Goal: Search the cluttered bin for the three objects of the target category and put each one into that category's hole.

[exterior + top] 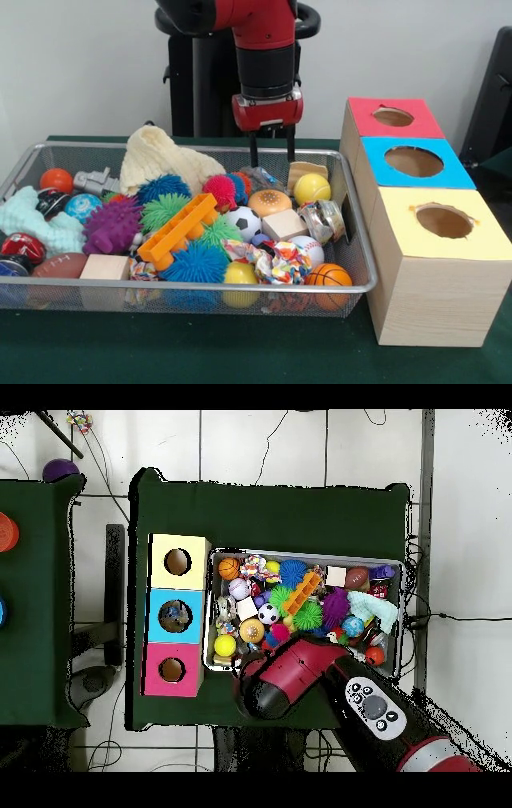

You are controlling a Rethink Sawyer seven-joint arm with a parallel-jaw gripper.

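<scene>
Two claw [272, 150] fingers spread, released, holding nothing | above bin [362, 264] far rim | bin crammed with toys

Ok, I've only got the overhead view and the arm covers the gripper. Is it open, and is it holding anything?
Observer: The gripper is open and empty, fingers pointing straight down.
Operator: Is it down among the toys?
Observer: No. It hangs over the far side of the bin, tips apparently clear of the pile, near the pink spiky ball.
Operator: What else does my arm hide there?
Observer: A cream knitted cloth, heaped against that far wall.
</scene>
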